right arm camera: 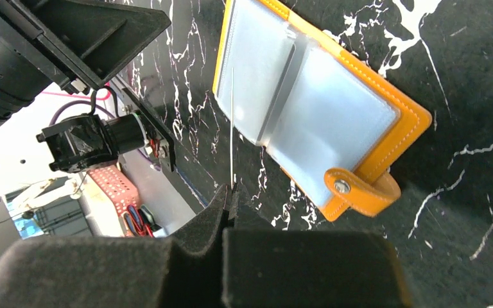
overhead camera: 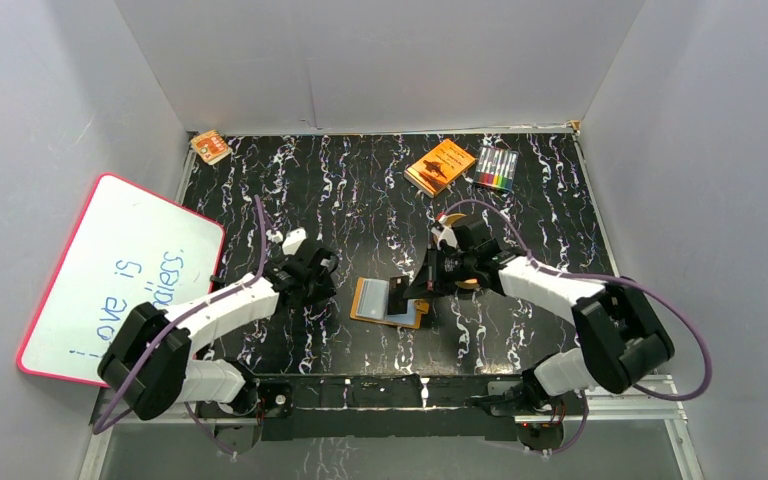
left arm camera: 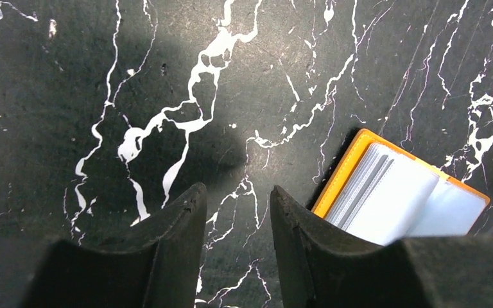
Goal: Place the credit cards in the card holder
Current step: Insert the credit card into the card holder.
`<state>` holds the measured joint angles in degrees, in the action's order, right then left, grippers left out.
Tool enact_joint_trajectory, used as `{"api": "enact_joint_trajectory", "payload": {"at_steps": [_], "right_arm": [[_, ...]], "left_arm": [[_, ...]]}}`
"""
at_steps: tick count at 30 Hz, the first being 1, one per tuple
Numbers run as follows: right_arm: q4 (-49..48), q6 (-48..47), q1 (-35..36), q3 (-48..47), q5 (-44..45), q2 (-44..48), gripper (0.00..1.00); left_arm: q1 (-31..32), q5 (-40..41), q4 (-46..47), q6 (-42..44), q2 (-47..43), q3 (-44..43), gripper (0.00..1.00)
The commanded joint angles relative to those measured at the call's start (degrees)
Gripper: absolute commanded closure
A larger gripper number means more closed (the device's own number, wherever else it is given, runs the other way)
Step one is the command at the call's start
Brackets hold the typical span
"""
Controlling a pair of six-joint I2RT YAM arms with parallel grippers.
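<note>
Bringing a credit card to the open card holder

Right gripper [right arm camera: 230,200] is pinching one credit card [right arm camera: 232,128] by one edge, fingers clamped tight on it. The card is showing edge-on as a thin line in the right wrist view, its free edge reaching over one leaf of the card holder [right arm camera: 416,119]; can't tell if it is touching. The holder is lying open and flat on the table [overhead camera: 360,190], front middle, between the two arms, with clear sleeves [right arm camera: 263,70] facing up and the snap strap [right arm camera: 363,191] sticking out at one side. Left gripper [left arm camera: 237,221] is hovering just beside the holder's left edge, fingers apart, gripping nothing.

Judging the step as insertion, with the card not yet in a pocket. The next move is calling for lining the free edge up with a sleeve mouth and sliding it in at a shallow angle. The left gripper is probably needing to pin the holder so it isn't skidding. Can't tell whether any sleeve is already holding a card.
</note>
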<state>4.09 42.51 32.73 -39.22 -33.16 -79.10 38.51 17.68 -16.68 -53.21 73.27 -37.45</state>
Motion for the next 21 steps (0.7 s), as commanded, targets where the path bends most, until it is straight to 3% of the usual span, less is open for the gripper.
{"api": "enact_joint_trajectory", "payload": {"at_steps": [1, 21], "right_arm": [[-8.0, 2.5, -0.8, -0.4, -4.1, -3.3, 1.00], [-10.0, 0.7, -2.5, 2.5, -7.2, -8.4, 1.00]], "left_arm": [[-1.3, -2.8, 2.6, 0.9, 1.1, -0.8, 0.61], [-1.8, -8.0, 7.1, 1.7, 7.1, -2.6, 0.60]]}}
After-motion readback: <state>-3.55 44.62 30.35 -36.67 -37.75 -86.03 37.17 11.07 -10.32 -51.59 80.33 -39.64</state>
